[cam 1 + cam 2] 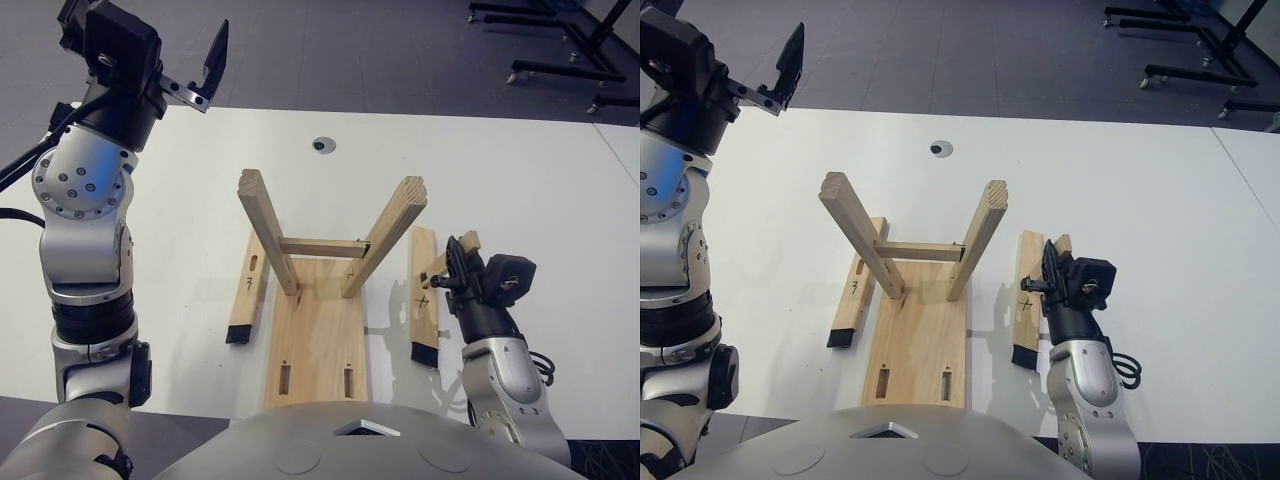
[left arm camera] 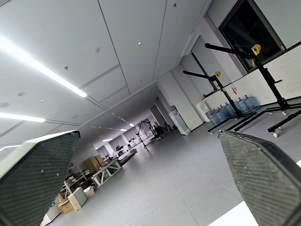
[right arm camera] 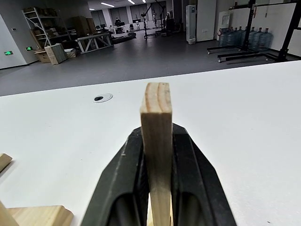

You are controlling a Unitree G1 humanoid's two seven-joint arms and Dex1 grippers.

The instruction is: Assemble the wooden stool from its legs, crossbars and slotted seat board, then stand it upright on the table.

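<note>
The slotted seat board lies flat on the white table. Two legs stand in it, splayed apart and joined by a crossbar. One loose leg lies left of the board, another lies to its right. Beside that right leg, my right gripper is shut on a short crossbar, held upright between the black fingers. My left gripper is raised high over the table's far left, open and holding nothing.
A round cable hole sits in the table beyond the stool parts. Black wheeled stands are on the floor past the far right corner. Bare tabletop stretches right of the parts.
</note>
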